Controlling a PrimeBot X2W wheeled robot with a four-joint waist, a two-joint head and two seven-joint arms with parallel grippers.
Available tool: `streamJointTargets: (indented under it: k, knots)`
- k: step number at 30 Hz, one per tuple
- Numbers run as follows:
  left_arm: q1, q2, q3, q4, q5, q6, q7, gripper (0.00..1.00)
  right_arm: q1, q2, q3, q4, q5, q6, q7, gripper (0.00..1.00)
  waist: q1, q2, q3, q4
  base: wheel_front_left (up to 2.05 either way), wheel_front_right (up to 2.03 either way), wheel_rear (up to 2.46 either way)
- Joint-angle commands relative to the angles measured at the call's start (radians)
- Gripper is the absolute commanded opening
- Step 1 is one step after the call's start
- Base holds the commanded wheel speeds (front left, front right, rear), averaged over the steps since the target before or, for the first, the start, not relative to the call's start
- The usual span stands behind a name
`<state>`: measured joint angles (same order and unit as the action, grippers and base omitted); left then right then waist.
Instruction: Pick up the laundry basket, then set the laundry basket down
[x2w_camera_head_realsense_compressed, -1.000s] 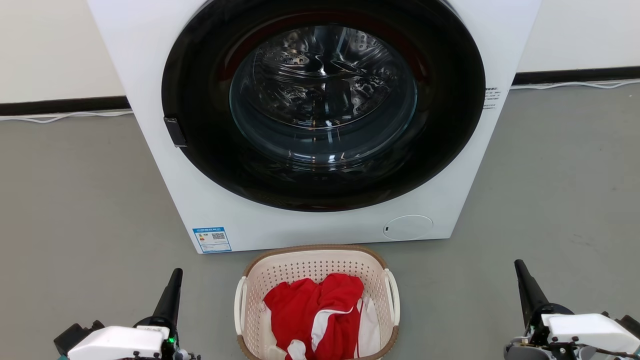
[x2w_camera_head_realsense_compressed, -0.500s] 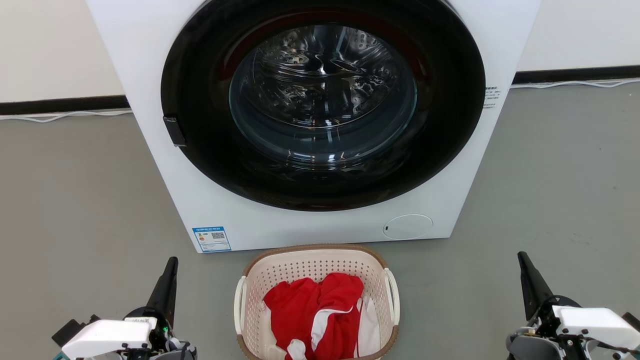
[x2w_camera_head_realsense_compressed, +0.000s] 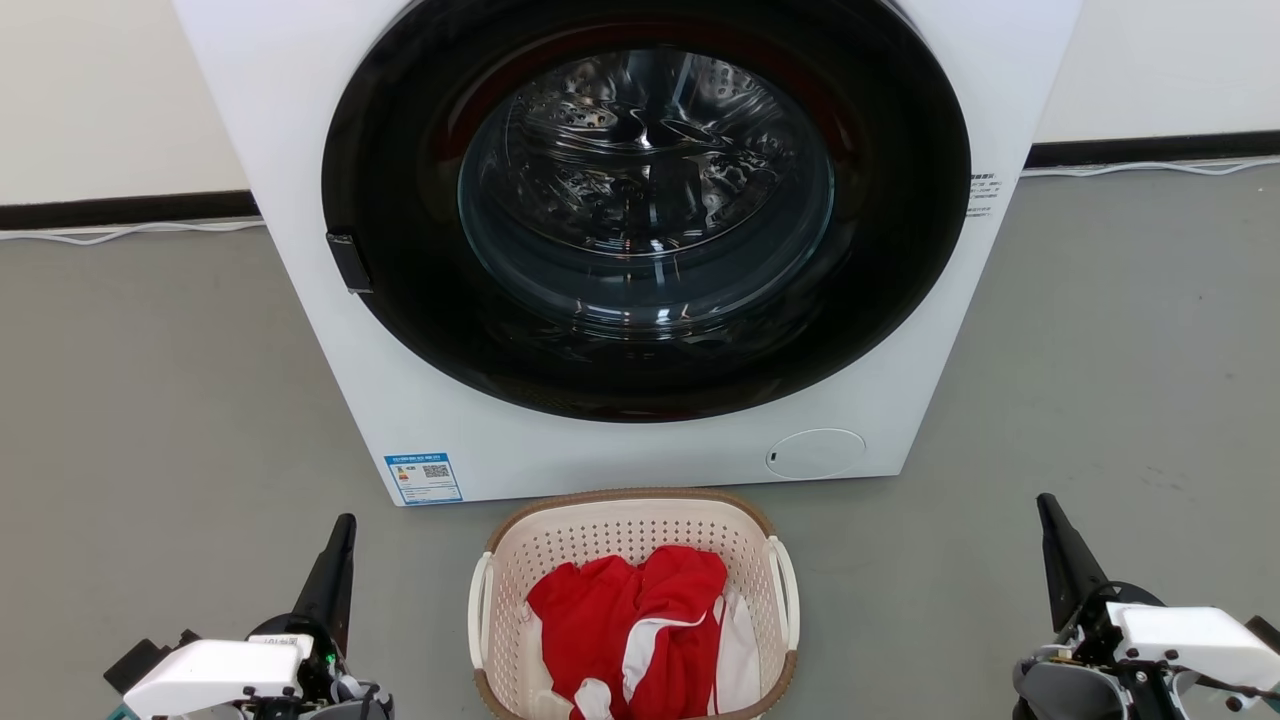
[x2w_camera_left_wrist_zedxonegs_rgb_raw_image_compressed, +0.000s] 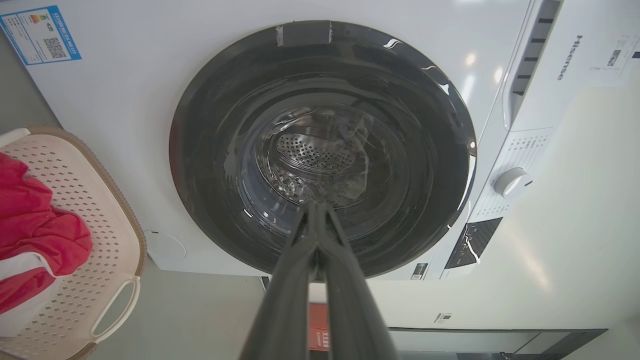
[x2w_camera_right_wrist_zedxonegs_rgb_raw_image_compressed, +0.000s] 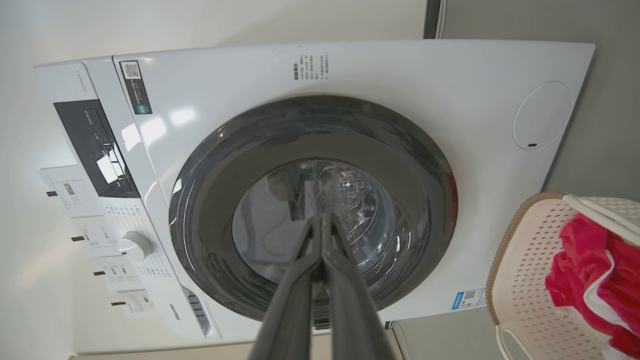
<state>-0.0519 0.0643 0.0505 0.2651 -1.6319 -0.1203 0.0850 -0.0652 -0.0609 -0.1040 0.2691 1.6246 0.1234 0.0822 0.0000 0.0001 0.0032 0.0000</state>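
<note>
The laundry basket (x2w_camera_head_realsense_compressed: 610, 540) sits on the grey floor (x2w_camera_head_realsense_compressed: 150, 400), just on the near side of the washing machine (x2w_camera_head_realsense_compressed: 620, 455) and between the two arms. A crumpled red and white garment (x2w_camera_head_realsense_compressed: 625, 615) lies inside it. The left gripper (x2w_camera_head_realsense_compressed: 343, 525) stands off to the basket's left and the right gripper (x2w_camera_head_realsense_compressed: 1045, 505) well to its right. On both, the jaws are pressed together, holding nothing. Since half a second ago the right gripper has edged slightly farther. The left gripper and the basket have not moved.
</note>
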Motion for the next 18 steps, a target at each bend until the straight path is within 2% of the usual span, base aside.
streamJointTargets:
  k: [1,18]
  knots:
    - [-0.053,0.008,0.033,-0.021,-0.002,-0.01,0.004,0.0,-0.04,-0.007,0.015,-0.026,0.005,0.007,0.011,0.0,0.0,-0.0001,0.0,0.0,0.0,0.0,0.0]
    - [-0.054,0.004,0.039,-0.021,0.003,-0.01,0.008,0.0,-0.041,-0.004,0.01,-0.026,0.001,0.007,0.015,0.0,0.0,-0.0001,0.0,0.0,0.0,0.0,0.0]
